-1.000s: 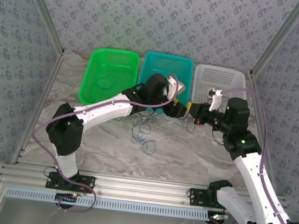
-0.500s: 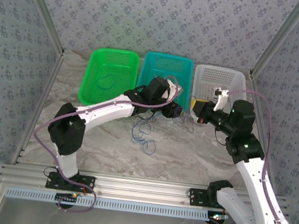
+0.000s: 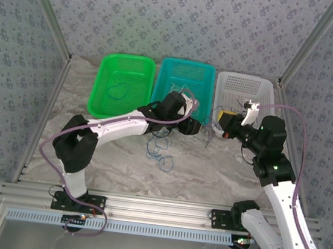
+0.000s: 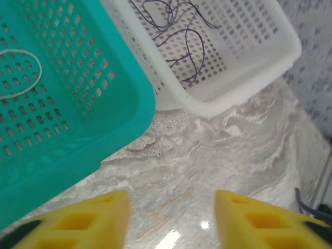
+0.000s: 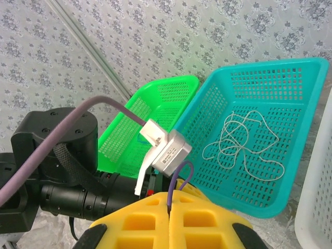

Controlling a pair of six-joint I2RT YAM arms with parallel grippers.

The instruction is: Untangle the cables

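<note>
My right gripper [image 5: 170, 207] is shut on a thin dark purple cable [image 5: 169, 187] that loops up out of its yellow fingers. From above, this gripper [image 3: 223, 120] hovers at the white basket's front left corner, and a dark strand [image 3: 208, 140] trails down to the table. My left gripper [image 4: 172, 218] is open over bare marble with nothing between its fingers, just left of the right one [image 3: 197, 128]. A blue cable tangle [image 3: 159, 150] lies on the table below the left arm. A white cable [image 5: 244, 137] rests in the teal basket [image 5: 306, 67].
A green basket [image 3: 103, 83] at the back left holds a blue cable loop [image 3: 119, 89]. The white basket [image 4: 249, 83] holds dark cable loops [image 4: 179, 36]. The left arm's wrist camera [image 5: 168, 148] sits close in front of my right fingers. Metal frame posts flank the table.
The two grippers, nearly touching a second ago, have drawn apart: the right one pulled back and right toward the white basket with the dark cable, the left one slid slightly left.
</note>
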